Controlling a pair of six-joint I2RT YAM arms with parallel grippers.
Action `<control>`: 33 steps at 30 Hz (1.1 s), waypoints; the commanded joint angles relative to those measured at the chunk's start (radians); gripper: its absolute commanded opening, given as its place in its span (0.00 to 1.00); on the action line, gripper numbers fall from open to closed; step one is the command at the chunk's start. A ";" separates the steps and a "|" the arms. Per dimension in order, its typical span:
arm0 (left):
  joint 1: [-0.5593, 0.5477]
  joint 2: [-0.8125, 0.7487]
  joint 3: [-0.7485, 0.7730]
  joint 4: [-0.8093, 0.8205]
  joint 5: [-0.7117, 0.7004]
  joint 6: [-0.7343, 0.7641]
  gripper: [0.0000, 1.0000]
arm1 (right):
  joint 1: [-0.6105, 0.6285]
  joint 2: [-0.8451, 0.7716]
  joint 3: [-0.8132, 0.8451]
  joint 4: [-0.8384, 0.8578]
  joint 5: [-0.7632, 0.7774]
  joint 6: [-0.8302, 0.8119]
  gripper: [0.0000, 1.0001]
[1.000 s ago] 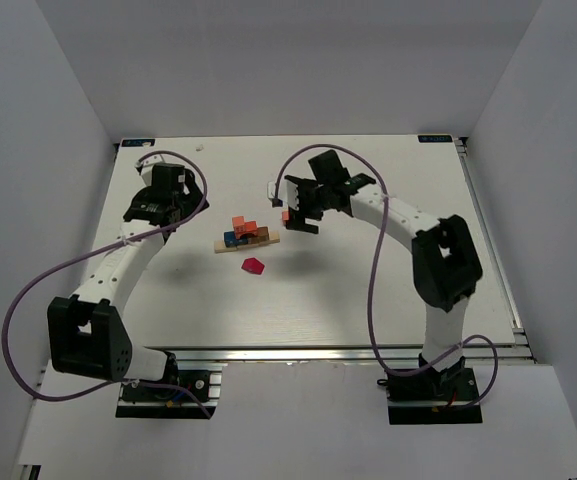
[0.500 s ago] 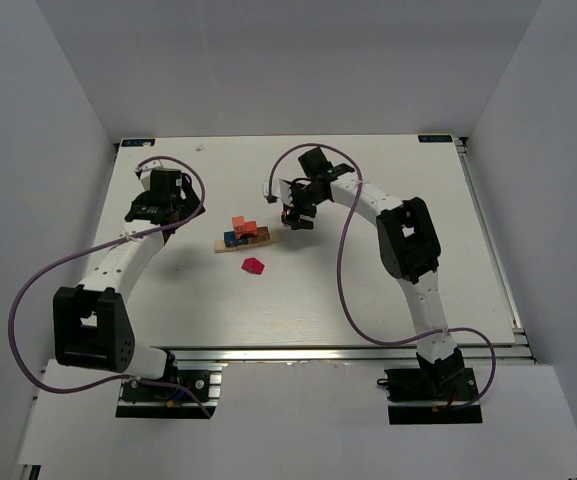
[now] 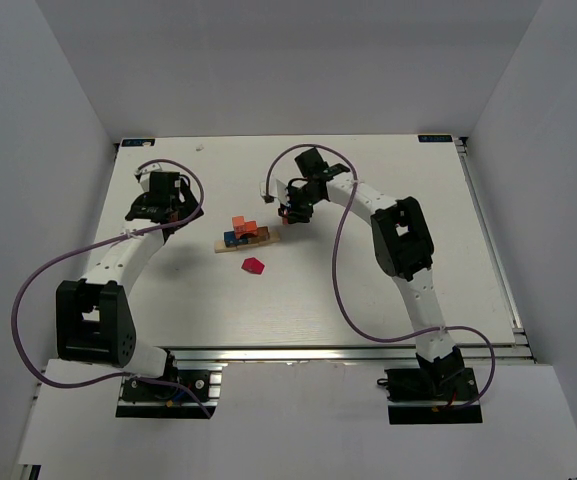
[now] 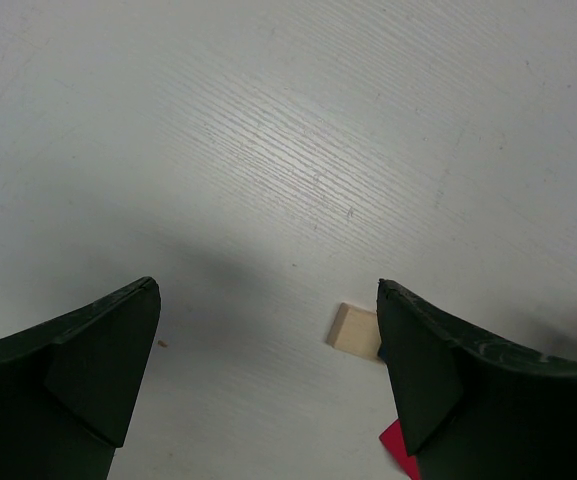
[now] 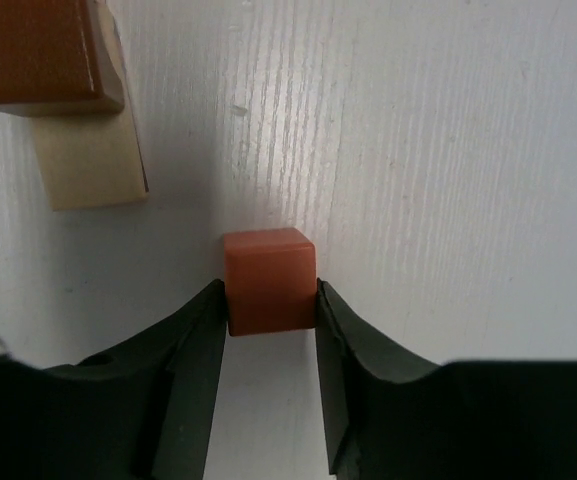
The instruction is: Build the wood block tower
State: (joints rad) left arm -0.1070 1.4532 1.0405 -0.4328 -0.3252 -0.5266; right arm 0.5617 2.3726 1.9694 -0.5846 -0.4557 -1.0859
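Note:
The wood block tower point(image 3: 247, 236) stands mid-table: a pale tan base row with blue, brown and orange blocks on it. Just to its right my right gripper point(image 3: 291, 213) is down at the table. In the right wrist view that gripper point(image 5: 268, 305) is shut on a small orange cube point(image 5: 269, 272), both fingers pressed to its sides; the tower's brown block point(image 5: 38, 50) and tan base end point(image 5: 93, 165) lie beyond on the left. My left gripper point(image 4: 268, 300) hangs open over bare table left of the tower, nothing between its fingers.
A loose red block point(image 3: 255, 265) lies just in front of the tower. In the left wrist view the tan base end point(image 4: 356, 330) and a red corner point(image 4: 396, 443) peek past the right finger. White walls enclose the table.
The right gripper's jaws have closed from wide open onto the orange cube, and its arm has drawn in nearer the tower. The left arm has barely shifted.

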 commanded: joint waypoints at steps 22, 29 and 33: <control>0.009 -0.056 -0.034 0.034 0.074 0.004 0.98 | 0.044 -0.306 -0.142 0.055 -0.083 0.077 0.23; 0.009 -0.051 -0.033 0.032 0.083 0.005 0.98 | 0.121 -0.332 -0.142 0.040 -0.041 0.081 0.24; 0.009 -0.050 -0.034 0.037 0.089 0.007 0.98 | 0.141 -0.314 -0.113 0.040 -0.044 0.096 0.25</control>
State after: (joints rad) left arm -0.1055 1.4452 1.0084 -0.4164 -0.2489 -0.5236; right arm 0.6907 2.0567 1.8351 -0.5510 -0.4995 -1.0119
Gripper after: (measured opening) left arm 0.980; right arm 0.424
